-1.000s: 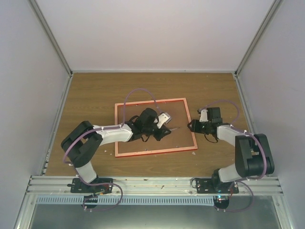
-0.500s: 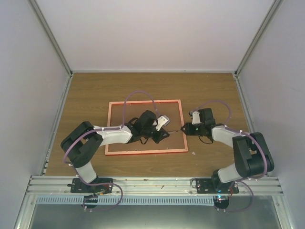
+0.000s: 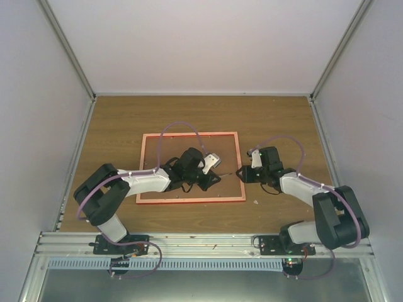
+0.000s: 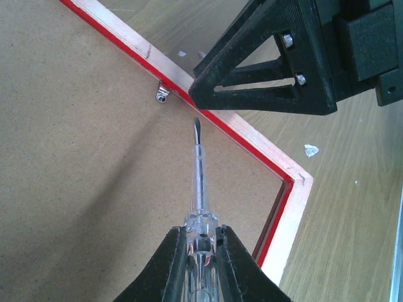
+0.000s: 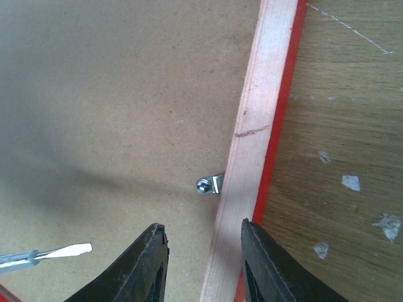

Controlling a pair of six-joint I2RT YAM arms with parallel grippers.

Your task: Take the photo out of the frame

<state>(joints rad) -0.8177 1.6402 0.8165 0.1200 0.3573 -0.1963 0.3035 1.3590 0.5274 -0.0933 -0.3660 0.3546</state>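
Observation:
The frame point(image 3: 189, 134) lies face down on the table, thin red rim around a brown board back point(image 3: 160, 167). The photo is hidden beneath the board. My left gripper point(image 4: 199, 248) is shut on a clear-handled screwdriver point(image 4: 198, 182). Its flat tip hovers above the board just inside the right rail, near a small metal clip point(image 4: 162, 95). My right gripper point(image 5: 204, 264) is open, straddling the frame's right rail point(image 5: 249, 151). One finger is over the board and the other at the red outer edge, just short of the same clip point(image 5: 210, 184). From above, both grippers point(image 3: 213, 177) point(image 3: 241, 174) meet at the frame's right side.
Small white flecks point(image 5: 351, 182) lie on the wooden table to the right of the frame. White walls enclose the table point(image 3: 126, 113) on three sides, and a metal rail point(image 3: 201, 242) runs along the near edge by the arm bases.
The frame has slid left and turned square to the table. My right gripper followed it leftward to the right rail. The left gripper keeps the screwdriver and has shifted slightly.

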